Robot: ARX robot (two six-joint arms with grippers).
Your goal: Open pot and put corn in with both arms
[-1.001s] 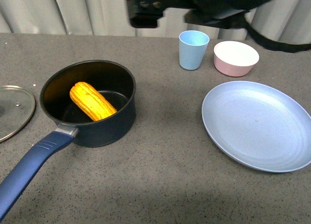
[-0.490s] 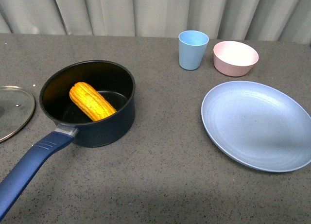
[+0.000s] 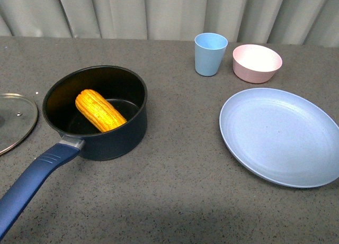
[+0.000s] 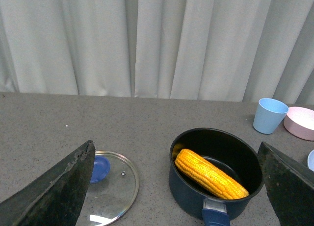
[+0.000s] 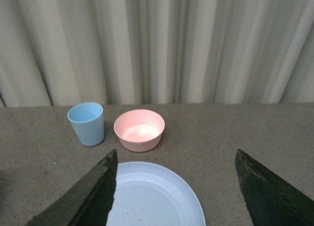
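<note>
The dark navy pot stands open on the grey table, its long blue handle pointing to the near left. The yellow corn lies slanted inside it, also seen as the corn in the pot from the left wrist. The glass lid rests flat on the table left of the pot; its blue knob shows in the left wrist view. No arm appears in the front view. My left gripper is open on the near side of pot and lid. My right gripper is partly open on the near side of the plate.
A large light-blue plate lies at the right. Behind it stand a light-blue cup and a pink bowl. A pale curtain closes off the far edge of the table.
The black arm that crossed the top of the front view a second ago has withdrawn out of that view. Pot, corn and lid have not moved.
</note>
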